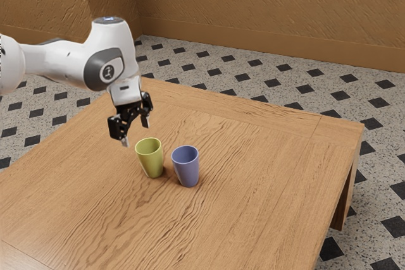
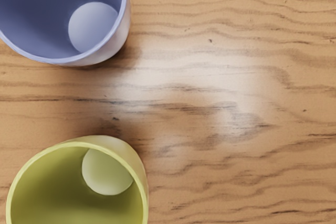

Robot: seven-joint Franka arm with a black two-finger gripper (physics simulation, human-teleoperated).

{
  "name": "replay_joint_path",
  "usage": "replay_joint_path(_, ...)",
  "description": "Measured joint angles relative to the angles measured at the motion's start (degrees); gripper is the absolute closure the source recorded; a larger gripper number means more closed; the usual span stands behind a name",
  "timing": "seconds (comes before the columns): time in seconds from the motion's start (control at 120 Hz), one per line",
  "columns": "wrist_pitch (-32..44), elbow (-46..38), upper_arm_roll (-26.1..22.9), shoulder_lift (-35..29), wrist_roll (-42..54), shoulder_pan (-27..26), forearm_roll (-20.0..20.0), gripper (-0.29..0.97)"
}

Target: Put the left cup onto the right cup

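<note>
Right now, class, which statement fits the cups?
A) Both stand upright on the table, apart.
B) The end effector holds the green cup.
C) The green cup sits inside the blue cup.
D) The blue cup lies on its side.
A: the green cup and the blue cup both stand upright on the table, bare wood between them.

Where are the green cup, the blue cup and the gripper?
green cup (image 1: pixel 150 161), exterior view, on its outer wall.
blue cup (image 1: pixel 186 169), exterior view, on its outer wall.
gripper (image 1: pixel 134 132), exterior view, midway between its open fingertips.
</note>
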Motion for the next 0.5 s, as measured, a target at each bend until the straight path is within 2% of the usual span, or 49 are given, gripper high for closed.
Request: replay_joint_path(0.5,2.26,-0.52,0.0,2.42,0.9,0.03,0.08,0.0)
